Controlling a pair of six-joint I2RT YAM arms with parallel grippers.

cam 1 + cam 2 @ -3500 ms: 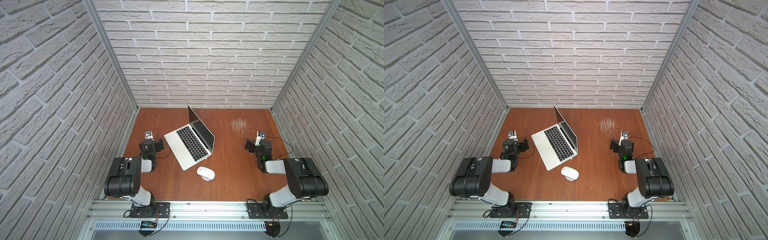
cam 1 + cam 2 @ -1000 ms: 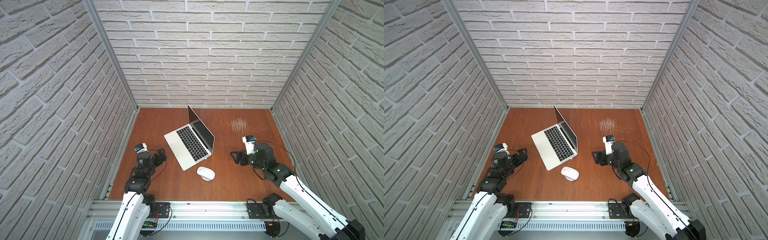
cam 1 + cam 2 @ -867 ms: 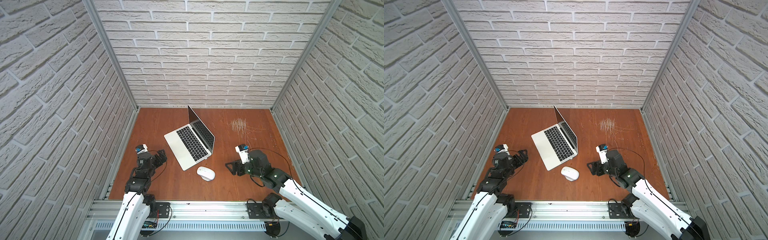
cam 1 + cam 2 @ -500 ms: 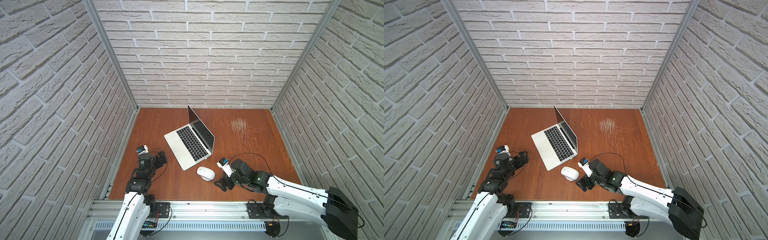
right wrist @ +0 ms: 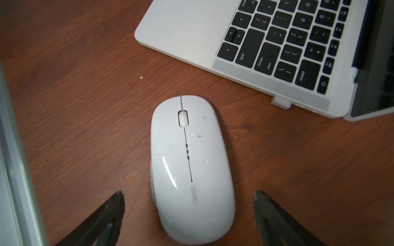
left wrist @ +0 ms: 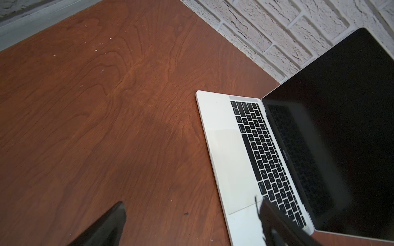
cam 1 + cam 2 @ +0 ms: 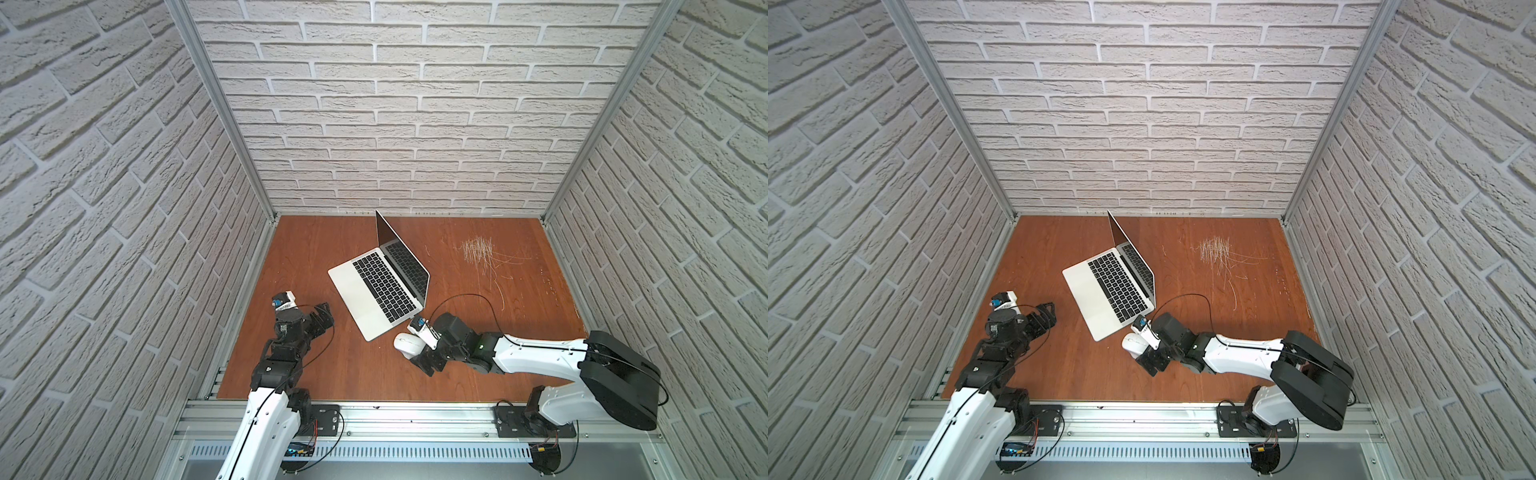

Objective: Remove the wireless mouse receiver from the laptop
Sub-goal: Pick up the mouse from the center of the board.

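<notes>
White wireless mouse receiver point(image 5: 281, 102) sticks out of the side of the silver laptop point(image 5: 191, 27), near the white mouse point(image 5: 189, 166); my right pincer point(image 5: 188, 192) hangs spread astride that mouse, my left pincer point(image 6: 191, 202) spread above the desk point(image 6: 106, 106).

A: Laptop point(image 7: 382, 286) position?
B: Sat mid-table point(image 7: 299, 249), skewed: screen stood on its right-rear side, keyboard deck ran toward front left.
A: Mouse point(image 5: 191, 149)?
B: Lay on the table just before the laptop's right-hand edge, apart from it.
A: Receiver point(image 5: 281, 102)?
B: Stuck out of that same edge at the hinge end, near the mouse's nose, not touching.
A: Right gripper point(image 5: 188, 193)?
B: Straddled the mouse's tail, one finger either side, both apart from it.
A: Left gripper point(image 6: 191, 202)?
B: Left of the laptop, near, apart.
</notes>
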